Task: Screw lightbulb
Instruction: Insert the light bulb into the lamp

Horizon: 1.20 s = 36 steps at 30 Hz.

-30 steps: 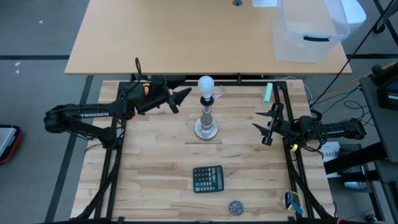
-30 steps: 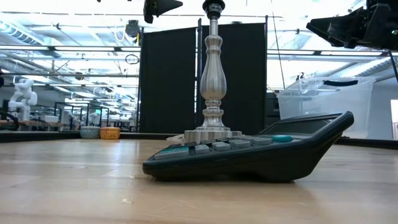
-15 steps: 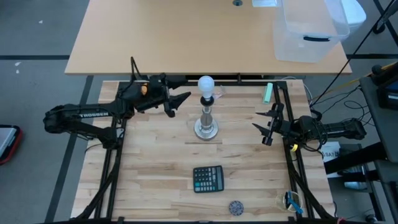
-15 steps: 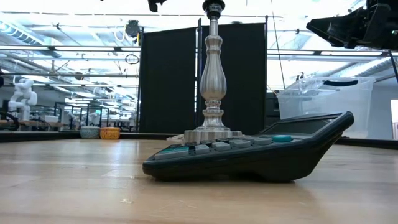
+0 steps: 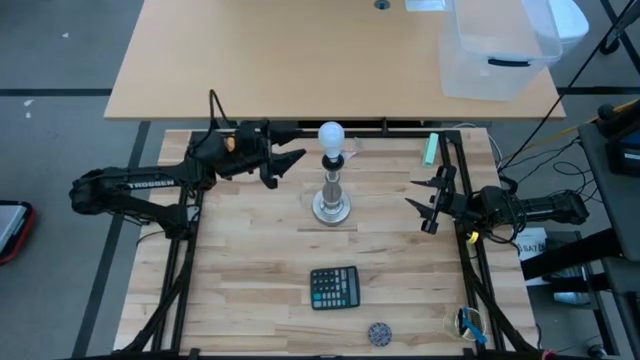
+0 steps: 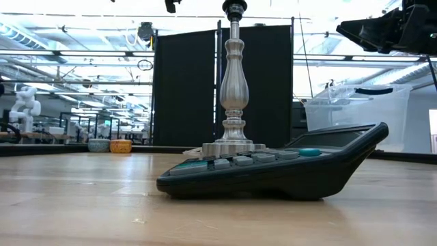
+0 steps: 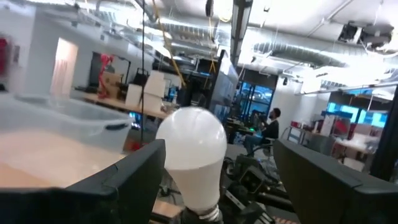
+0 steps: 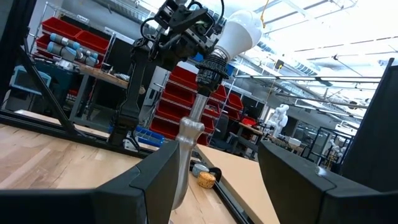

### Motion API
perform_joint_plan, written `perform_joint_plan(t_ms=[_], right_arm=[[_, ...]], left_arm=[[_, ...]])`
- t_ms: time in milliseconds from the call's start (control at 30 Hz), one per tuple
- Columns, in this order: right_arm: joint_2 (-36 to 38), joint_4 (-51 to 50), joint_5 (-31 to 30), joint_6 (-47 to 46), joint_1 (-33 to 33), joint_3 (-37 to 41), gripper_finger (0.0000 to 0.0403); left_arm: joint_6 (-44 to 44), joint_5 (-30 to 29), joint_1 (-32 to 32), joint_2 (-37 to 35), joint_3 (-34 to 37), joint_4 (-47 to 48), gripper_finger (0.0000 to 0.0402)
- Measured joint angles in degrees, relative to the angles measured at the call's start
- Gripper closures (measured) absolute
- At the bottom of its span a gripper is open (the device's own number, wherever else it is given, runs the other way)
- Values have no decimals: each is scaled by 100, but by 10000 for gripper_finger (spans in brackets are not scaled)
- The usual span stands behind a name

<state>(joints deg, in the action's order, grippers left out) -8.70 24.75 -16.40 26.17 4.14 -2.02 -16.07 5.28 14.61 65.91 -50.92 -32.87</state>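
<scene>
The white lightbulb [image 5: 331,136] stands upright with its base in the dark socket on top of the silver stand [image 5: 332,196], whose round foot rests on the table's far middle. My left gripper [image 5: 285,168] hangs open just left of the bulb, at bulb height. In the left wrist view the bulb [image 7: 193,152] shows ahead between the two spread fingers, untouched. My right gripper [image 5: 420,205] waits open at the table's right, pointing toward the stand [image 8: 189,143].
A dark calculator [image 5: 334,287] lies near the front middle, with a small patterned ball [image 5: 378,332] in front of it at the near edge. A green object [image 5: 431,149] lies at the far right. A clear bin [image 5: 497,45] stands on the desk beyond. An orange tub stands past the stand.
My left gripper has swung at the wrist beside the bulb and its fingertips have tipped upward, out of the top of the low view. It has stayed open. Bulb and stand have not moved.
</scene>
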Motion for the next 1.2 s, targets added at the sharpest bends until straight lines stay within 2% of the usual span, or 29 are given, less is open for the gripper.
perform_joint_plan(t_ms=[367, 567, 767, 967, 1200], right_arm=[[0, -13, 1, 0, 2, 0, 190], [-1, -31, 1, 0, 2, 0, 190], [0, -58, 1, 0, 1, 0, 190], [-1, -101, 1, 0, 2, 0, 190], [1, -105, -1, 0, 1, 0, 190]], left_arm=[[-83, 20, 0, 27, 0, 555, 99], [1060, -22, 0, 28, 0, 534, 99], [1675, -24, -39, 28, 0, 530, 99], [1225, -26, -44, 28, 0, 558, 99], [1186, -26, -44, 28, 0, 510, 99]])
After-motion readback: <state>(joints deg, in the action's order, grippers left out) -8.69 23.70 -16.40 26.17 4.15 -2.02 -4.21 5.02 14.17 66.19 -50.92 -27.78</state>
